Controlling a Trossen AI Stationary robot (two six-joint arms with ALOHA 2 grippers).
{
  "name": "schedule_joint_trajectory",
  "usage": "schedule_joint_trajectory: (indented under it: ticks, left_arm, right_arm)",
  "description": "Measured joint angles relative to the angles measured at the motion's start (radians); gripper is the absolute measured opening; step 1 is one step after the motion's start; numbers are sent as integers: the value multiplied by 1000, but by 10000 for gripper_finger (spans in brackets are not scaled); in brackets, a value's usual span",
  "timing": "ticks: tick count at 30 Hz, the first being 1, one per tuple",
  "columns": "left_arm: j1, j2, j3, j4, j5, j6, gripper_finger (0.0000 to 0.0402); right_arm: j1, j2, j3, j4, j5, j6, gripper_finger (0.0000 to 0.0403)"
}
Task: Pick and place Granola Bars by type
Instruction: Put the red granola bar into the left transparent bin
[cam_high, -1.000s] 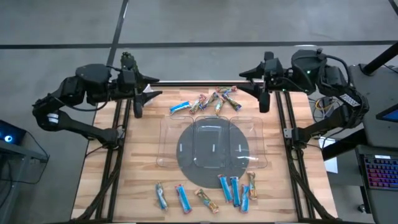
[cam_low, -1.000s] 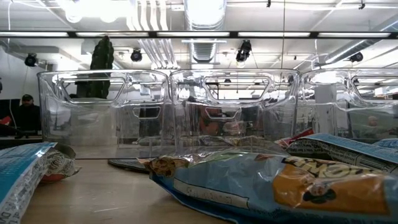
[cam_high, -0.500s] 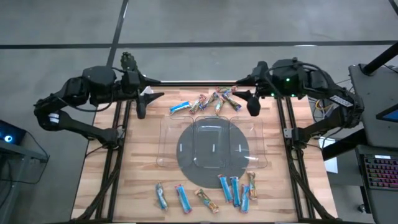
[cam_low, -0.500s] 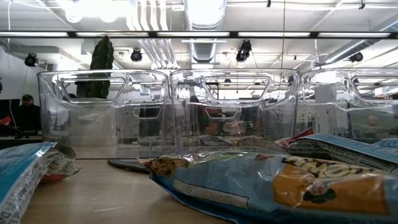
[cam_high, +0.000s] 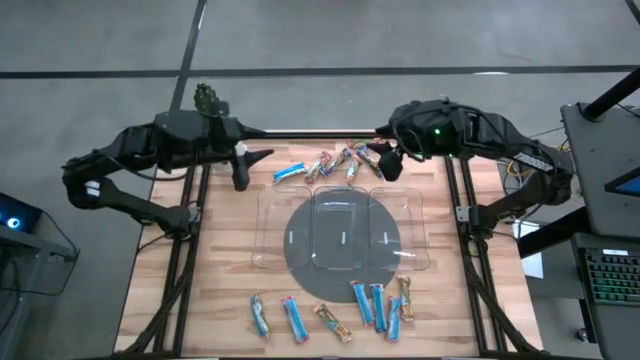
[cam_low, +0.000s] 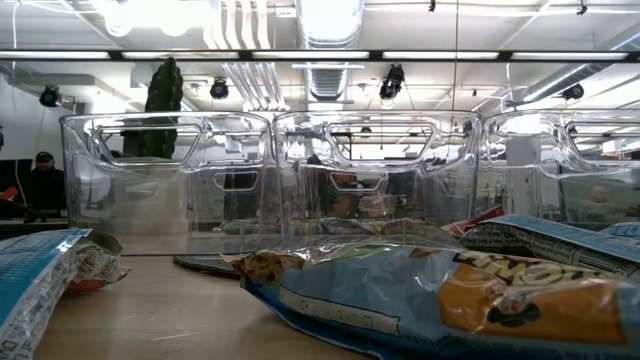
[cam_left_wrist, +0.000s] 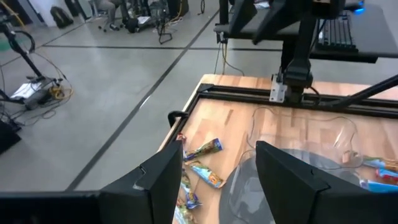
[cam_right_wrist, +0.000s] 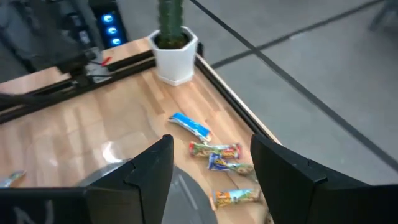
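Wood tabletop (cam_high: 225, 260) with clear tray (cam_high: 268, 228) mid, granola bars (cam_high: 330, 165) scattered at far edge plus a near row, none sorted; right hand (cam_high: 391, 163) open above far cluster, left hand (cam_high: 243, 168) open nearby; likely next: descend, grab one.

bare wood (cam_high: 225, 250) left of clear tray (cam_high: 340, 262)
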Motion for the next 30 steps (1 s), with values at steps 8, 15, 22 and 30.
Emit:
schedule_joint_trajectory:
  ticks: [8, 15, 22, 30]
  left_arm:
    - [0, 8, 0, -1, -13, -19, 186]
    - [0, -2, 0, -2, -17, -18, 186]
    - [0, -4, 0, -4, -17, -24, 186]
    - [0, -4, 0, -7, -17, -32, 186]
  right_arm:
    - [-125, 55, 135, -145, 1, 19, 203]
    - [-260, 118, 272, -339, -2, 1, 203]
    - [-356, 209, 330, -453, -149, -56, 203]
    - [-397, 324, 310, -466, -195, -182, 203]
